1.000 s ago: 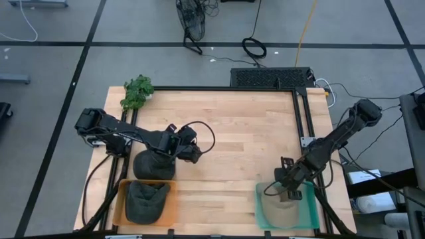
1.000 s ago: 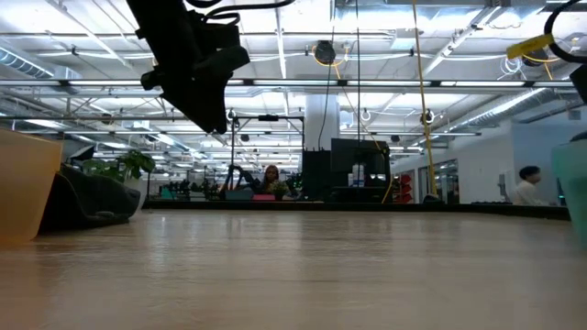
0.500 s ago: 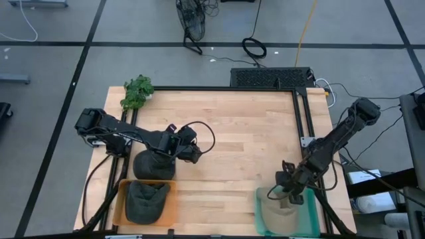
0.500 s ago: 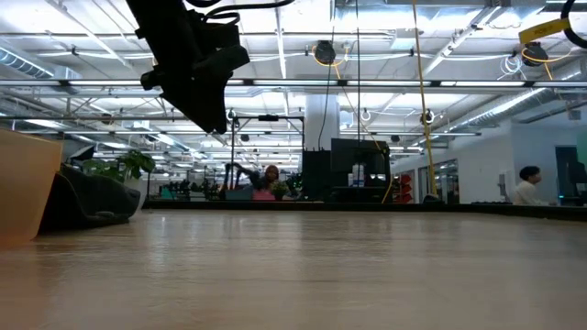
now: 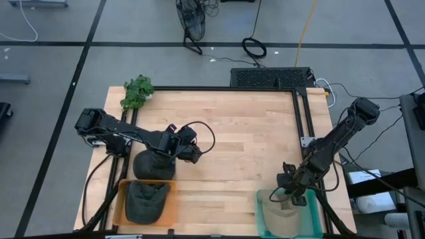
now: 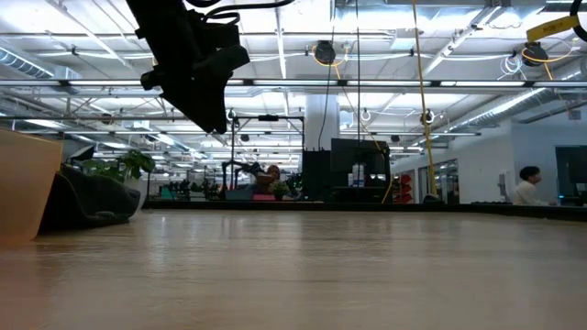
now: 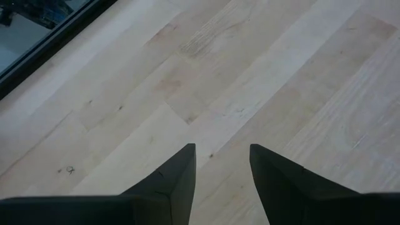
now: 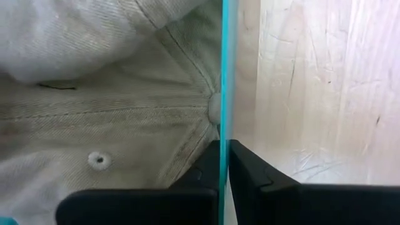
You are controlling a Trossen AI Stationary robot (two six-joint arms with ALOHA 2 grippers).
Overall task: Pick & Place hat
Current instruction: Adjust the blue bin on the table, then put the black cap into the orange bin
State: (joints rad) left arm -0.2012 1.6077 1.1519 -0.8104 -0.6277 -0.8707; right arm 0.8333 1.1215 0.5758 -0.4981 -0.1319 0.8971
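A dark hat [image 5: 154, 166] lies crown up on the wooden table, at the far side of an orange bin [image 5: 174, 206] that holds another dark hat [image 5: 146, 202]. My left gripper [image 5: 194, 154] hangs open over bare wood just right of the loose hat; its fingers [image 7: 181, 175] have nothing between them. Near the table's near right corner a teal bin [image 5: 313, 211] holds a beige hat [image 5: 284, 216]. My right gripper [image 5: 290, 194] is shut on that bin's wall. In the low view the left gripper [image 6: 213, 115] hangs clear above the table. My right gripper pinches the upper edge of the teal bin's far wall [image 8: 223, 119] between its two fingers. One finger [image 8: 200, 172] is inside, next to the beige hat [image 8: 94, 112], and one is outside over the wood. The fingers slant down from the far side. The bin's bottom rests on the table.
A green leafy plant [image 5: 137, 91] sits at the far left corner. A black frame rail [image 5: 300, 119] runs along the table's far and right edges, with a black box [image 5: 272, 77] behind it. Bare wood [image 5: 246, 146] fills the middle.
The teal bin, held by my right gripper, has slid toward the table's near edge and a little toward the right one. It has left the right edge of the low view. The gripper has swung slightly with it and stayed shut.
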